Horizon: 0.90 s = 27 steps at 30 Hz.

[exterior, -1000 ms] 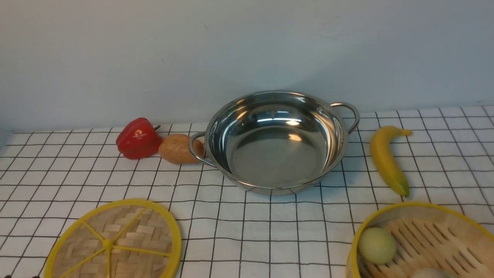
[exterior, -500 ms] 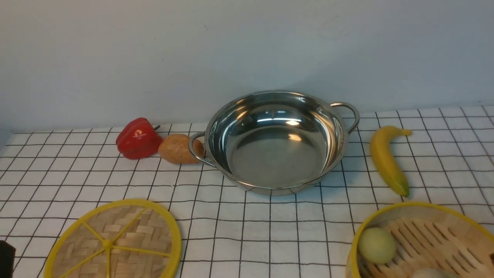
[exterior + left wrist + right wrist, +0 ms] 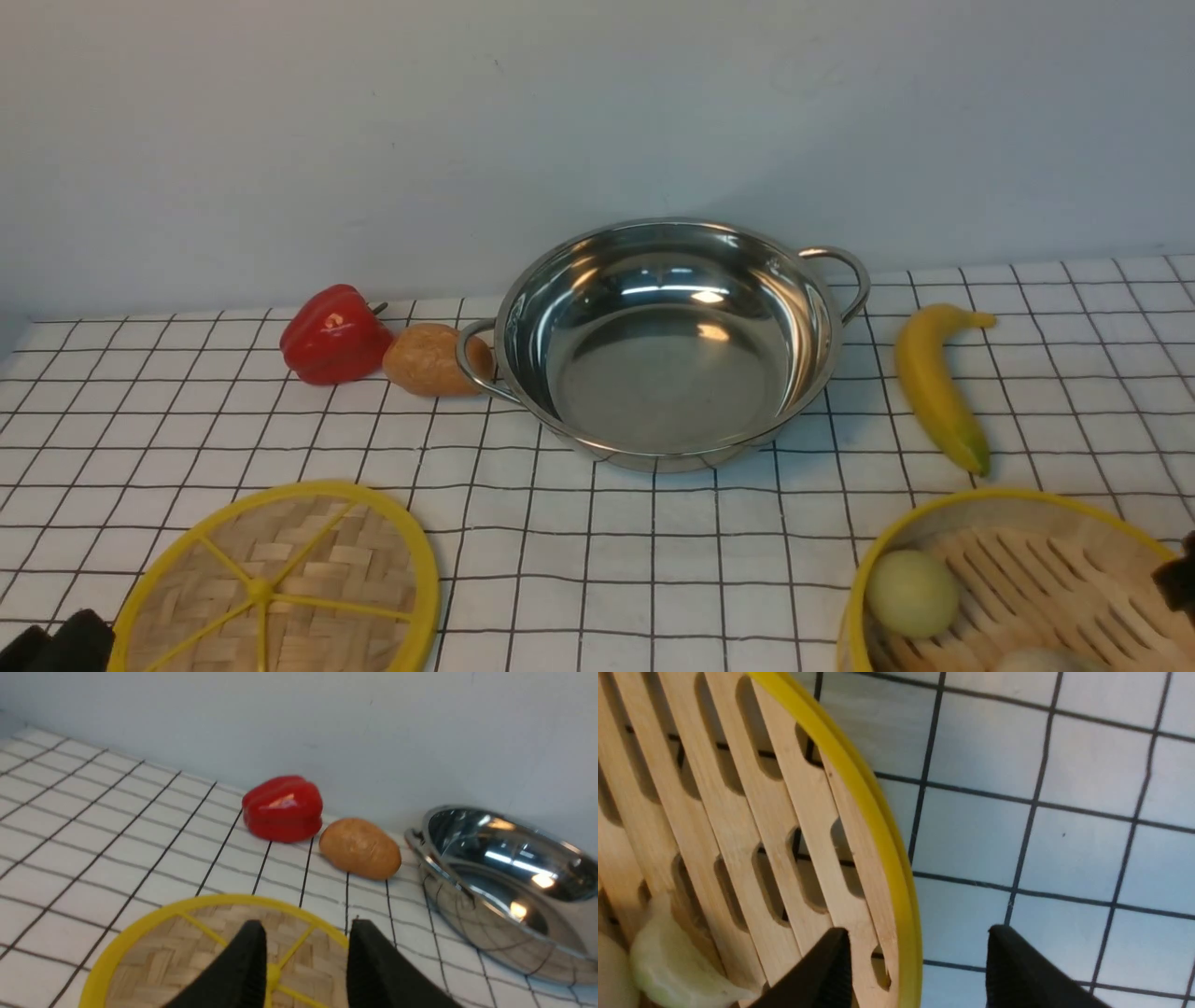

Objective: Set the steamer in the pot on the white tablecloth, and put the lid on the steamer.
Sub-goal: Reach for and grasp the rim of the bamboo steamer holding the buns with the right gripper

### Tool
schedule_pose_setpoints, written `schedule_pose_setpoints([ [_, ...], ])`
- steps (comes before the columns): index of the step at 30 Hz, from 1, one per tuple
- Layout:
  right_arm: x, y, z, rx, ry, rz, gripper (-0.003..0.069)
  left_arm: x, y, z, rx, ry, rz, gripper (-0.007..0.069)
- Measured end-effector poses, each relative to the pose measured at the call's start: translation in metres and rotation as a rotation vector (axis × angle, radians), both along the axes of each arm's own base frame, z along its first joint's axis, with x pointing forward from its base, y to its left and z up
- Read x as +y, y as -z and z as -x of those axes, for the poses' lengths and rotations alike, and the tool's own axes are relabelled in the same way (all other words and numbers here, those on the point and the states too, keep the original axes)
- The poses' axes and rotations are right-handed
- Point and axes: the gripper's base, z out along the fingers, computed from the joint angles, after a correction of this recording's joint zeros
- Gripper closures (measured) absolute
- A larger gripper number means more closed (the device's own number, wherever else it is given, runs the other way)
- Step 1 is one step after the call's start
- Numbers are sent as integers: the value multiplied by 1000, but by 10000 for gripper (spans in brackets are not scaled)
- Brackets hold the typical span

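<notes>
The step in hand looks like the start of the job: getting hold of the steamer, with the pot as the landmark for everything else.

Nearer the robot than the pot and off to its left lies the lid (image 3: 327, 560), a flat woven disc on the white tablecloth (image 3: 579, 541). The left end effector (image 3: 306, 947) has its fingertips apart with nothing clamped between them, close by the lid. Beyond the lid, a red pepper (image 3: 336, 336) and a potato (image 3: 429, 360) sit to the left of the pot.

The pot (image 3: 667, 373) stands upright and vacant, so the steamer has yet to go in. To its right is a banana (image 3: 943, 392).

Nearer the robot than the pot and off to its right is the steamer (image 3: 1027, 560), resting on the cloth with a round green item (image 3: 913, 594) and pale food (image 3: 677, 961) inside. The right end effector (image 3: 920, 952) is spread wide, fingertips to either side of the yellow rim, gripping nothing.

The next move probably calls for lowering the right one until its fingers straddle the wall, closing there, then lifting the steamer level towards the pot. A one-sided hold could tip the food; the lid should wait.
</notes>
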Motion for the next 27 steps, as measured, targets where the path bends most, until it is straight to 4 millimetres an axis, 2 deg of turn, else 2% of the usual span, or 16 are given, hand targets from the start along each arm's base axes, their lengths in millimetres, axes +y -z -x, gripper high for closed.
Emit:
schedule_pose_setpoints([
  [6,0,16,-6,52,0,-1,309,1,6,-9,87,11,-69,382],
  [13,0,25,-9,77,-1,0,360,2,7,-11,101,11,-80,382],
  [16,0,33,-12,111,1,-1,414,2,7,-11,96,10,-82,382],
  [17,0,33,-12,111,1,-1,414,2,7,-11,96,10,-82,382],
  [19,1,33,-13,110,1,-2,466,2,7,-11,96,11,-85,382],
  [20,1,33,-13,109,0,-1,505,2,7,-11,96,11,-85,382],
  [21,0,32,-13,111,-1,1,586,2,7,-11,96,11,-87,382],
  [22,0,31,-14,117,4,1,610,2,7,-11,96,11,-87,382],
  [27,0,18,-20,152,12,12,606,2,7,-11,96,11,-87,382],
])
